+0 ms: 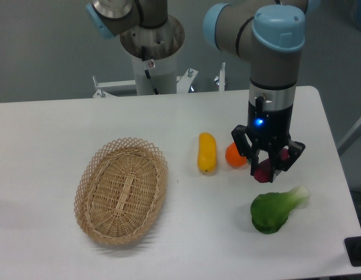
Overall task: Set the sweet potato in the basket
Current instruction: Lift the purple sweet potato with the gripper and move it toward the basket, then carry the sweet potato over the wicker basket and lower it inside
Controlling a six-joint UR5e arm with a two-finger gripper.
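Note:
The sweet potato (263, 174) is a small reddish-purple tuber seen toward the right, between the orange fruit and the green vegetable. My gripper (267, 169) points down at a slant over it, and its two black fingers are closed in against the tuber's sides. The fingers hide most of the tuber, so only its lower end and a sliver by the right finger show. Whether it rests on the table or hangs above it is unclear. The basket (87, 175), an oval tan wicker one, lies at the left of the table with nothing in it, well apart from the gripper.
A yellow oblong vegetable (207, 153) lies between basket and gripper. A round orange fruit (234, 156) sits lower than the left finger. A green leafy vegetable (273, 210) lies below the gripper. The table's right edge is close by.

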